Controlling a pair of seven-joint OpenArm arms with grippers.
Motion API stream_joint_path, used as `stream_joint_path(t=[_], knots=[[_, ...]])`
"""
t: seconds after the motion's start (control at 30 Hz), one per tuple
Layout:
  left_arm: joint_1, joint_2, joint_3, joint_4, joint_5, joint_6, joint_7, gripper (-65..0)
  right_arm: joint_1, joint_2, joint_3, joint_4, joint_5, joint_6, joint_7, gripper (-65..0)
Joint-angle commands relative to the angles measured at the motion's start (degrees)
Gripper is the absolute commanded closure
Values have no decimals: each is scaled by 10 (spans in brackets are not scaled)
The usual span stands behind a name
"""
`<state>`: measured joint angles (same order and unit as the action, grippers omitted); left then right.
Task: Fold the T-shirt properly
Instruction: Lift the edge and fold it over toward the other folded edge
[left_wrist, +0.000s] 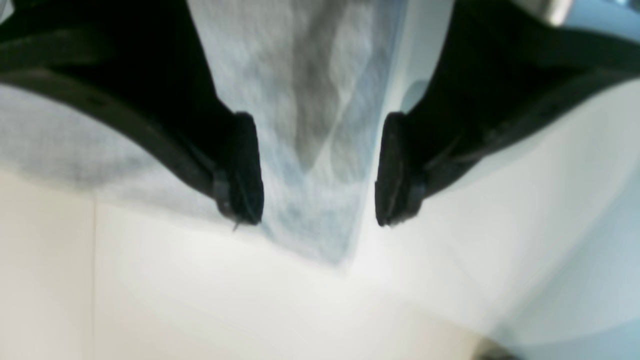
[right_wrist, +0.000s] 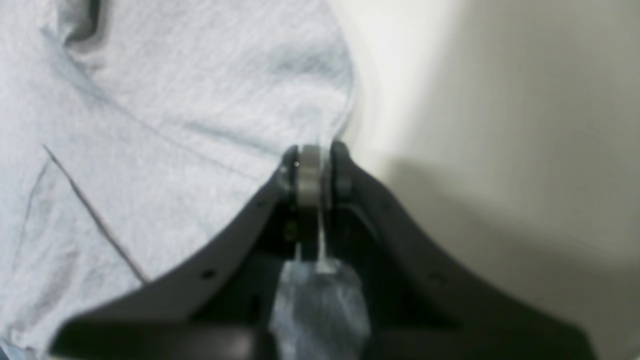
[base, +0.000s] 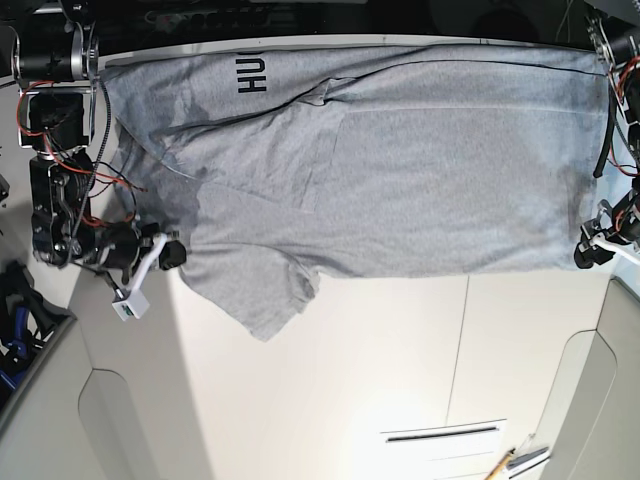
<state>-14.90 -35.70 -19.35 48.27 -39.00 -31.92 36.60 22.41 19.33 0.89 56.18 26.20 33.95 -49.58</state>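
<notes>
One grey heathered shirt (base: 400, 170), soft knit, lies spread over the far half of the cream desk (base: 330, 380); a sleeve points toward 7 o'clock. Right pincer (right_wrist: 314, 172) is clamped on its thin hem. Left pincer (left_wrist: 319, 170) is spread, a fabric corner between its black pads.

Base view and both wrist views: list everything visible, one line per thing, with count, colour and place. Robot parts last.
T-shirt: one, heather grey, spread across the far half of the table, a sleeve pointing toward the near side.
Lettering: one partly visible print, black, on the shirt near the far left edge of the base view.
Table: one, cream white, bare on the near half.
Slot: one, dark, in the table near the near edge.
Right hand: one, black, shut on the shirt's edge at the base view's left.
Left hand: one, black, open, shirt corner between its fingers.
</notes>
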Motion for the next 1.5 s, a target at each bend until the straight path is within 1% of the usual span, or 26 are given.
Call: stream_joint_path(t=[0.0, 0.1, 0.17, 0.27, 0.4, 0.43, 0.47, 0.57, 0.6, 0.67, 0.7, 0.8, 0.87, 0.93, 1.07, 1.2, 1.33, 1.47], knots=[[-35, -16, 2, -21, -3, -2, -11, -385, 2, 5, 0, 0, -28, -7, -25, 0], [-97, -16, 17, -99, -1, -3, -12, -385, 2, 5, 0, 0, -28, -7, -25, 0], [-121, -16, 36, -135, 5, -7, -22, -385, 2, 5, 0, 0, -28, -7, -25, 0], [-132, -16, 77, -160, 25, -6, -43, -385, 2, 5, 0, 0, -28, -7, -25, 0], [-132, -15, 126, -160, 31, -6, -42, -380, 2, 5, 0, 0, -26, -7, -25, 0], [-132, -15, 131, -160, 31, -6, -42, -354, 2, 5, 0, 0, -26, -7, -25, 0], [-132, -15, 131, -160, 31, -6, -43, -298, 2, 5, 0, 0, -26, -7, -25, 0], [-132, -16, 125, -160, 31, -7, -66, -24, 2, 5, 0, 0, -25, -8, -25, 0], [-132, -16, 120, -160, 31, -6, -71, 0, 2, 5, 0, 2, -19, -8, -25, 0], [-132, -16, 104, -160, 31, -8, -77, 0, 2, 5, 5, 10, -4, -8, -27, 0], [-132, -16, 94, -160, 30, -16, -77, 0, 2, 5, 10, 16, 2, -8, -29, 0], [-129, -19, 48, -159, 21, -58, -70, 0, -3, 5, 33, 51, 14, -8, -32, 0], [-119, -26, 11, -152, -15, -81, -53, 0, -17, 5, 54, 90, 15, -8, -34, 0], [-104, -33, -29, -137, -55, -81, -16, 0, -36, 5, 76, 135, 20, -8, -38, 0], [-53, -41, -105, -85, -146, -81, 83, 0, -86, 5, 117, 227, 63, -7, -63, 0], [18, -46, -162, -14, -243, -81, 167, 0, -139, 5, 141, 316, 68, -7, -71, 0], [97, -46, -209, 64, -295, -81, 223, 0, -197, 5, 149, 390, 68, -7, -90, 0], [168, -46, -234, 115, -320, -81, 248, 0, -257, 6, 150, 435, 68, -7, -96, 0]])
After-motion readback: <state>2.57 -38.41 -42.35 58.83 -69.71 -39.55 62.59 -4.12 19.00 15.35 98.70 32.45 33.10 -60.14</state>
